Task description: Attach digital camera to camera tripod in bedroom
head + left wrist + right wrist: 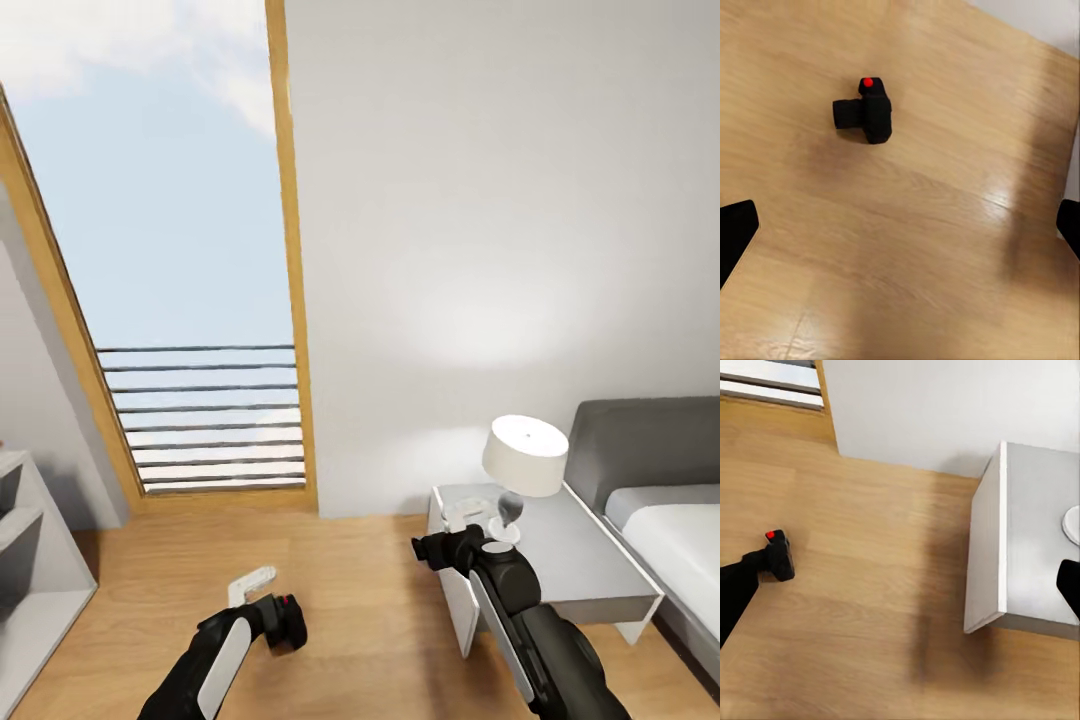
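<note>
On the wood floor [945, 225] lies the digital camera [866, 111], untouched; left gripper [262, 592] fingers spread wide above it, right gripper [455, 530] fingers wide near the grey surface [1039, 532].

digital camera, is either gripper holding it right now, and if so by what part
Nothing is held. The digital camera lies on the wood floor, apart from the left gripper, whose fingers are spread wide above it. The right gripper is open too.

floor: light wood [360, 570] | wall: pale grey [500, 200] | window: wood-framed, railed [190, 300] | nightstand [590, 580], lamp [525, 455], bed [670, 530]
</note>
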`<state>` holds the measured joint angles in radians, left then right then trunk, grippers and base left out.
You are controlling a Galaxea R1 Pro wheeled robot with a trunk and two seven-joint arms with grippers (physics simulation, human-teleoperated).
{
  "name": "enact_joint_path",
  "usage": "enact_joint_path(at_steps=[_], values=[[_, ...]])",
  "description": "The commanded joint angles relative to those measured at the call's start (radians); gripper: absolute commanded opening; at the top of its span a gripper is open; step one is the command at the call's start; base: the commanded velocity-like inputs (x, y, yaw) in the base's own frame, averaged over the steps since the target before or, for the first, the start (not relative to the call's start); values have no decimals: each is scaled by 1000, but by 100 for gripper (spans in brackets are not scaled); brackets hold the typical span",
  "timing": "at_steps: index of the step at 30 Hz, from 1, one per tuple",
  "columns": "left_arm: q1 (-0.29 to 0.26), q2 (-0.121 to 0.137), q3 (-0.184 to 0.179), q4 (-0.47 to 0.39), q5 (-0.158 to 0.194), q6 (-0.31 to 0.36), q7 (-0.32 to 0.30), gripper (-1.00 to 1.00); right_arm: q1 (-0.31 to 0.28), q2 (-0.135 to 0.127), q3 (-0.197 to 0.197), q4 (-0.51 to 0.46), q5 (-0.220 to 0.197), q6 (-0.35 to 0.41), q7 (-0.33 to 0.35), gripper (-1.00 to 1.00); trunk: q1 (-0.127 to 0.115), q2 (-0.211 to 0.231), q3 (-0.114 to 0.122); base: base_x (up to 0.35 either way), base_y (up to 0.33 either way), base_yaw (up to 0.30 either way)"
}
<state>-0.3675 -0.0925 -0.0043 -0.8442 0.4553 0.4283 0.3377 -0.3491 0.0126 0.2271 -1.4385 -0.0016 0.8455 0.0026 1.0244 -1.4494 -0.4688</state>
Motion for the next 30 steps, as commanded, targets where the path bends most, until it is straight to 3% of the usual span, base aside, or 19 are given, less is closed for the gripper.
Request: enact_joint_path(at_steps=[1,14,30], values=[[-1,0,-1,-1,10,3,8,100,-1,0,0,0,0,5,0,100,1,-1,-1,325,-2,278],[0,-2,-2,0,10,3,7,100,-2,10,4,64,3,-1,1,100,1,-1,-1,325,-29,279],[-3,-18,-2,29,20,-27,20,100,-2,12,5,81,4,-3,1,100,1,-1,-1,281,-201,280]])
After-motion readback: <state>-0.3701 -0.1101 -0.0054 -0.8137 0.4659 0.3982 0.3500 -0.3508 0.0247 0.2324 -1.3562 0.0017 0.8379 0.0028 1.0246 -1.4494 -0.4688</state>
